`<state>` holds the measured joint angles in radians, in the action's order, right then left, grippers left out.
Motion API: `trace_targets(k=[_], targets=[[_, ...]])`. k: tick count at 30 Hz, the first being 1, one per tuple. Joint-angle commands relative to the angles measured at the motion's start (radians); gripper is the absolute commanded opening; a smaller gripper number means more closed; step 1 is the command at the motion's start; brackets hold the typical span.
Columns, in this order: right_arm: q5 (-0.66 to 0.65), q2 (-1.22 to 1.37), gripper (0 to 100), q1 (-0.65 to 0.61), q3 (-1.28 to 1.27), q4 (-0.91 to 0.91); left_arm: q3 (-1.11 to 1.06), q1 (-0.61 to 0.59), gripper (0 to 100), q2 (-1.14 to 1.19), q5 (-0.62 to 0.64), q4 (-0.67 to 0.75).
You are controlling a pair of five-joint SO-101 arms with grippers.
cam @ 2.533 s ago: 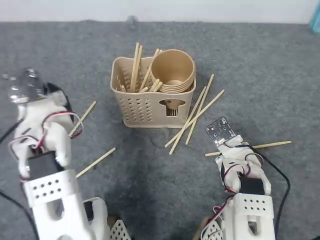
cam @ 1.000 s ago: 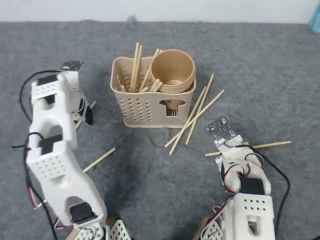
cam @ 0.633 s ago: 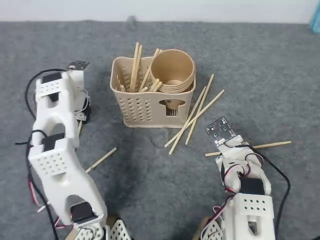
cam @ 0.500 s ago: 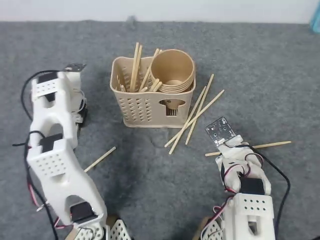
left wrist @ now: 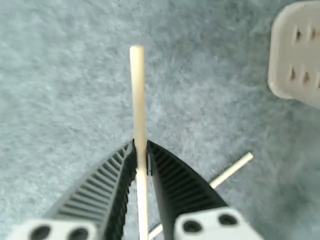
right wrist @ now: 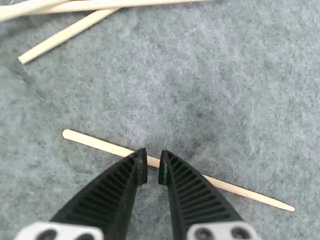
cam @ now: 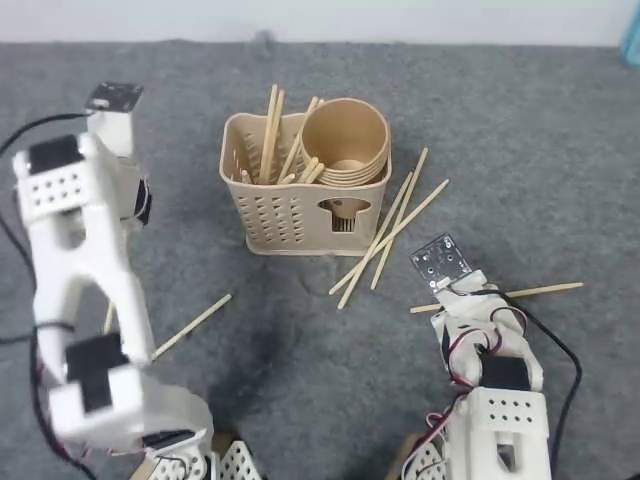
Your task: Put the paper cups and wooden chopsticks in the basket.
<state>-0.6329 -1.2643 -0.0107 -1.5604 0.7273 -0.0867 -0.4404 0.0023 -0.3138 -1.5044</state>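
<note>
The beige basket [cam: 300, 205] holds stacked paper cups [cam: 345, 140] and several wooden chopsticks [cam: 270, 130]. My left gripper [left wrist: 141, 147] is shut on one chopstick [left wrist: 137, 95], held above the carpet left of the basket's corner [left wrist: 300, 50]. The left arm [cam: 75, 230] stands raised at the left. Another chopstick [left wrist: 231, 170] lies on the carpet below it, also seen from above [cam: 190, 325]. My right gripper [right wrist: 151, 167] hovers shut just over a lying chopstick [right wrist: 100, 144], not holding it. Three more chopsticks [cam: 392, 228] lie right of the basket.
The right arm [cam: 490, 370] sits low at the front right, with a chopstick [cam: 535, 291] beside it. Two chopstick ends [right wrist: 65, 32] lie farther off on the grey carpet. Open carpet lies in front of the basket.
The left arm swung to the chopstick left of the basket, closed on it and has risen with it; that chopstick is gone from the carpet. The right arm stayed still.
</note>
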Motion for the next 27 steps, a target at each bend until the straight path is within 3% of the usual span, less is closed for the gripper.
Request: trace_targets(k=[1, 5, 8, 12, 18, 23, 27], targets=[[0.009, -0.021, 5.4, 0.008, 0.006, -0.016, -0.163, -0.003, 1, -0.218, 0.002, 0.189], [0.009, -0.021, 5.4, 0.008, 0.006, -0.015, -0.378, 0.005, 1, -0.399, 0.012, 0.402], [0.009, -0.021, 5.4, 0.008, 0.006, -0.015, -0.438, 0.012, 1, -0.512, 0.132, 0.497], [0.009, -0.021, 5.4, 0.008, 0.006, -0.015, -0.440, 0.034, 1, -0.623, 0.313, 0.571], [0.009, -0.021, 5.4, 0.008, 0.006, -0.015, -0.414, 0.146, 1, -0.753, 0.462, 0.675], [0.009, -0.021, 5.4, 0.008, 0.006, -0.015, -0.418, 0.230, 1, -0.844, 0.597, 0.899], [0.009, -0.021, 5.4, 0.008, 0.006, -0.015, -0.420, 0.307, 1, -0.858, 0.620, 1.071]])
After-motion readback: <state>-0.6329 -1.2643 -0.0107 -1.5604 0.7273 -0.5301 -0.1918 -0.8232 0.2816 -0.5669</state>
